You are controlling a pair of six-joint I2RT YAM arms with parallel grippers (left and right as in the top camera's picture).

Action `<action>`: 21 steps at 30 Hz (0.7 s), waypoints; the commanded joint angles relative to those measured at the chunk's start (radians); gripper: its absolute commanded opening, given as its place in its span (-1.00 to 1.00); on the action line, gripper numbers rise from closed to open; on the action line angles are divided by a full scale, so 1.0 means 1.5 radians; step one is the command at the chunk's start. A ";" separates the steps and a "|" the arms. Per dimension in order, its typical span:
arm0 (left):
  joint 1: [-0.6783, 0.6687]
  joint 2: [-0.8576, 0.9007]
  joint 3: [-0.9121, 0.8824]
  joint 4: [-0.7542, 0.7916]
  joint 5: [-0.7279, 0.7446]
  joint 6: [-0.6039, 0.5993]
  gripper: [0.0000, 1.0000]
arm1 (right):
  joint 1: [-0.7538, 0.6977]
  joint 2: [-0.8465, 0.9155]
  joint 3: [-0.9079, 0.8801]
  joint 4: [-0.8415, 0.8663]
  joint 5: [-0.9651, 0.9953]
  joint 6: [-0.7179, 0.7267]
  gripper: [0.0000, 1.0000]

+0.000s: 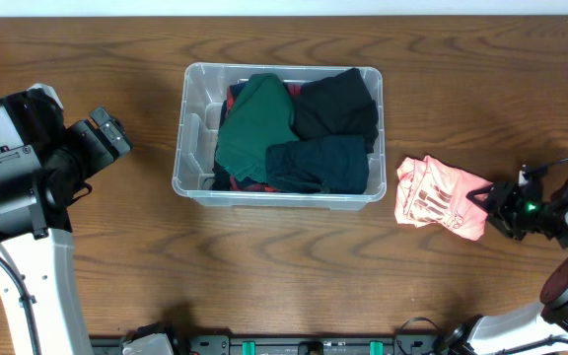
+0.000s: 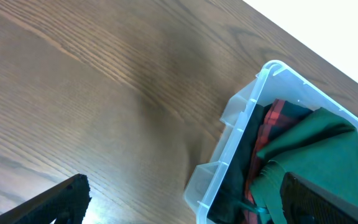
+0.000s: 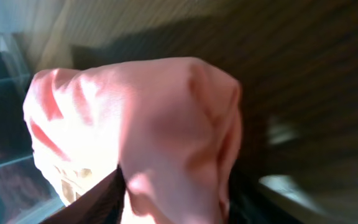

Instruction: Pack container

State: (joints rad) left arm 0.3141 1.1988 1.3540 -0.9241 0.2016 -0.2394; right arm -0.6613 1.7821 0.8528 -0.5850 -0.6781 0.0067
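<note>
The container [image 1: 278, 196] sits mid-desk [image 1: 264, 281], already stuffed with a green top [image 1: 254, 123], a black piece [image 1: 335, 104] and some red plaid. My left hand [image 1: 114, 136] hangs off to its left, fingers spread wide with nothing in them. My right hand [image 1: 489, 204] is closing on the edge of a pink shirt [image 1: 440, 197], which lies on the desk just right of the container.
</note>
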 commanded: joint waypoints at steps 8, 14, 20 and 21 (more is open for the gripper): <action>0.004 0.002 -0.001 -0.002 -0.008 -0.001 0.96 | 0.011 0.021 -0.030 -0.018 -0.070 -0.007 -0.97; 0.004 0.002 -0.001 -0.002 -0.008 -0.001 0.96 | 0.013 -0.082 0.019 -0.052 -0.352 0.054 -0.97; 0.004 0.002 -0.001 -0.002 -0.008 -0.001 0.96 | 0.043 -0.245 0.068 0.003 -0.472 0.228 -0.97; 0.004 0.002 -0.001 -0.002 -0.008 -0.001 0.96 | 0.052 -0.273 0.075 0.031 -0.475 0.260 -0.97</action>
State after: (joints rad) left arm 0.3141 1.1992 1.3540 -0.9241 0.2020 -0.2394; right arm -0.6178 1.4803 0.9142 -0.5808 -1.2034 0.2119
